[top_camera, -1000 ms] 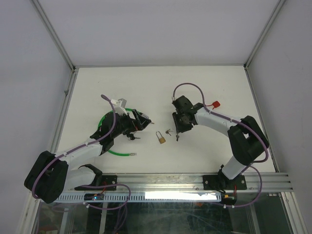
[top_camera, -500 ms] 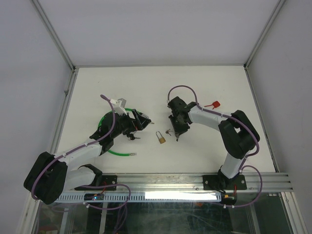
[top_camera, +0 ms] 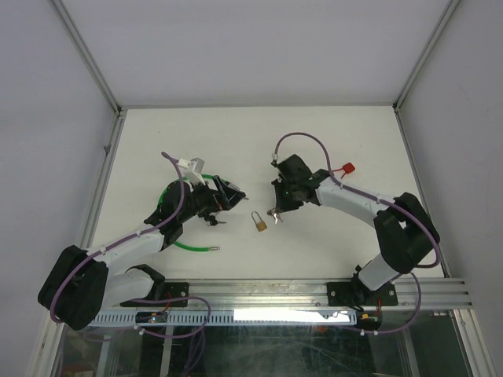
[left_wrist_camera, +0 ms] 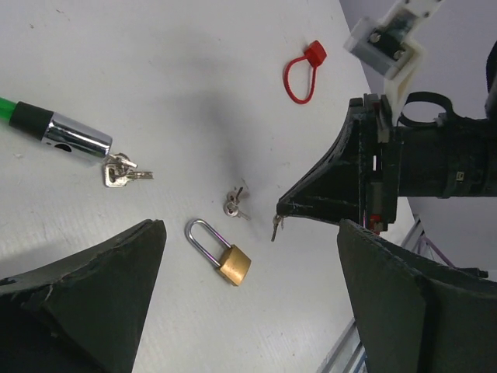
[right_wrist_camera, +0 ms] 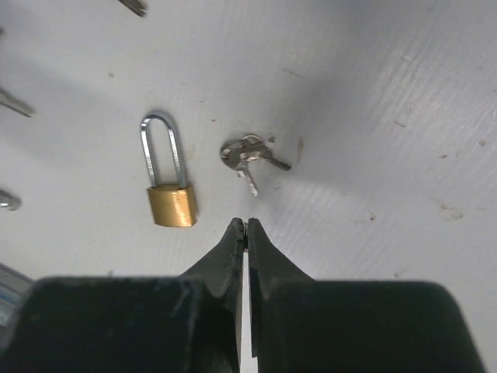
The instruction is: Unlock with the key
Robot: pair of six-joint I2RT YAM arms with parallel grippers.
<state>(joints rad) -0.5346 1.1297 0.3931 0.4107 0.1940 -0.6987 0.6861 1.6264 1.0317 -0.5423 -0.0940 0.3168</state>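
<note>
Padlock (right_wrist_camera: 171, 203) lies flat on the table (top_camera: 330, 141), shackle closed, between the arms. We note the right gripper (right_wrist_camera: 245, 225) pinched together on a small key (left_wrist_camera: 275, 228); a key bunch (right_wrist_camera: 247, 155) lies just beside the padlock. Left gripper (top_camera: 229, 193) stands wide apart, holding nothing.

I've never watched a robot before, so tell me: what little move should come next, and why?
Probably the left tool should lower onto the padlock to steady it: it hangs open near it, the padlock lies loose on the table, and the right tool is shut, seemingly on a small key.
</note>
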